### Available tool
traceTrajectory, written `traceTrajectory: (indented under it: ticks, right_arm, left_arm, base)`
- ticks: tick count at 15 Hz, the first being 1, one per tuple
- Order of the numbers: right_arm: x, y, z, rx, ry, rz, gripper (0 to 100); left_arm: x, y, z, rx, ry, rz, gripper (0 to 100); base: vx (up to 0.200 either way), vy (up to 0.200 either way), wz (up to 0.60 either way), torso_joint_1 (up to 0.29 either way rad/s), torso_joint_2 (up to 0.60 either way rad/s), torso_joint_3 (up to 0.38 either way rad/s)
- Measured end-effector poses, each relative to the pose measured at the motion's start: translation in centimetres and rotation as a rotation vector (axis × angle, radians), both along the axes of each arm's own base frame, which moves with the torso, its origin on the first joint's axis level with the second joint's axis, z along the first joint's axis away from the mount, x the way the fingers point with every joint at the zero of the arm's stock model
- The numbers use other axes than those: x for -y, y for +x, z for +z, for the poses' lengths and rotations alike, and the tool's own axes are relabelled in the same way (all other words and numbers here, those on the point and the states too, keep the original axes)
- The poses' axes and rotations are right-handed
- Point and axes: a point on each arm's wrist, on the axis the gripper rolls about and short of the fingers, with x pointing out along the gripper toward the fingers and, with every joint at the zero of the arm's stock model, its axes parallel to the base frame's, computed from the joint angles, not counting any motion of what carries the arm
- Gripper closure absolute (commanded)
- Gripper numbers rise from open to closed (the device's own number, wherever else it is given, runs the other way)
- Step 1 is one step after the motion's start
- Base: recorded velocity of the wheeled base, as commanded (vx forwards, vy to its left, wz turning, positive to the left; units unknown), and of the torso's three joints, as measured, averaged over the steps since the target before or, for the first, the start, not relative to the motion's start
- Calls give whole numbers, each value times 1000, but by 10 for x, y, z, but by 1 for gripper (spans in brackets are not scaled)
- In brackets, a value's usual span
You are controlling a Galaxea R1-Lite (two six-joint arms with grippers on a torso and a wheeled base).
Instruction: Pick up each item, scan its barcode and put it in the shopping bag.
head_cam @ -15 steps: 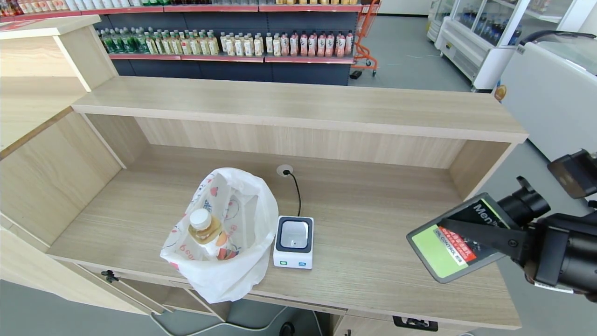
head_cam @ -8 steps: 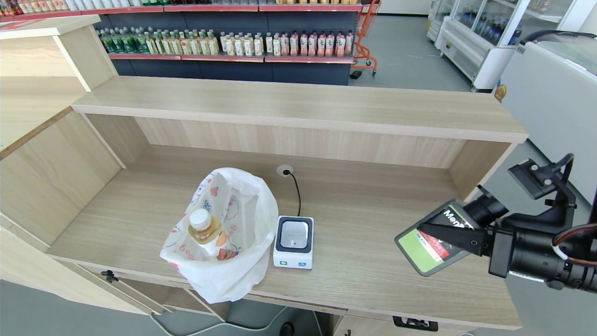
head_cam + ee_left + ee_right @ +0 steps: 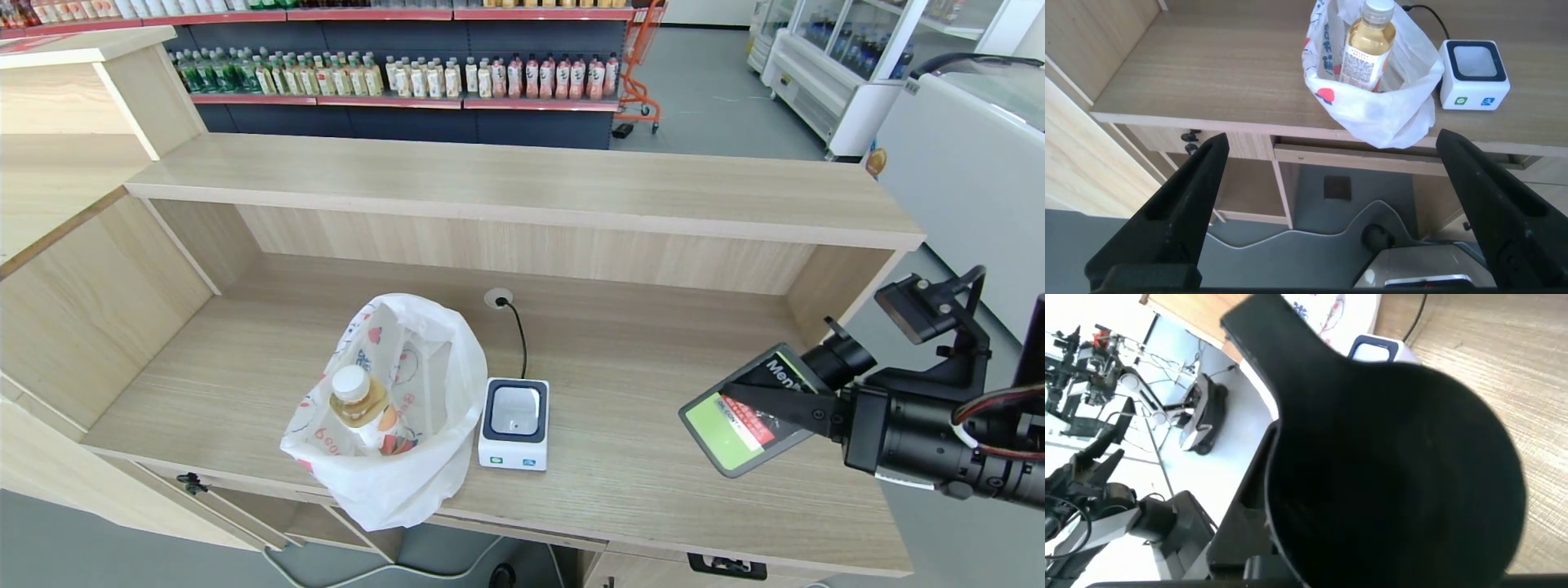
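Jaws of the right gripper (image 3: 739,404) pinch a dark pump bottle (image 3: 718,433) with a green label. Over the last second they have carried it leftward at the counter's (image 3: 653,490) right end, nearer the scanner (image 3: 514,420), so the scan looks close. The left gripper (image 3: 1333,143) has its jaws spread wide.

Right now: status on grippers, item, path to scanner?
Right gripper shut on pump bottle, above right end of counter. Left gripper open, off its front. Bottle in bag. Nothing between pump bottle and scanner.

Tilted dark pump bottle (image 3: 722,429) right of scanner (image 3: 513,423)
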Motion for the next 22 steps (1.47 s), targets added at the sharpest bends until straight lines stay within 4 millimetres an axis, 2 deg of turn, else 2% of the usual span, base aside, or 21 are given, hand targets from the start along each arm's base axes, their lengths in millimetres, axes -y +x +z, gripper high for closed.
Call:
traceTrajectory:
  ticks: [7,10,15,22]
  right_arm:
    - [-3,8,-8,-21,-8,5,100]
    - [-7,18,-13,1,-20,-40,100]
    - [-16,41,-28,0,-48,-115,100]
    - [-34,81,-63,-10,-124,-179,100]
  left_arm:
    - [0,0,0,0,0,-1,0]
    - [0,0,0,0,0,0,0]
    - [0,0,0,0,4,-1,0]
    - [0,0,0,0,4,0,0]
  base:
    - [0,200,0,4,0,3]
    - [0,200,0,2,4,2]
    - [0,0,0,0,0,0]
    - [0,0,0,0,0,0]
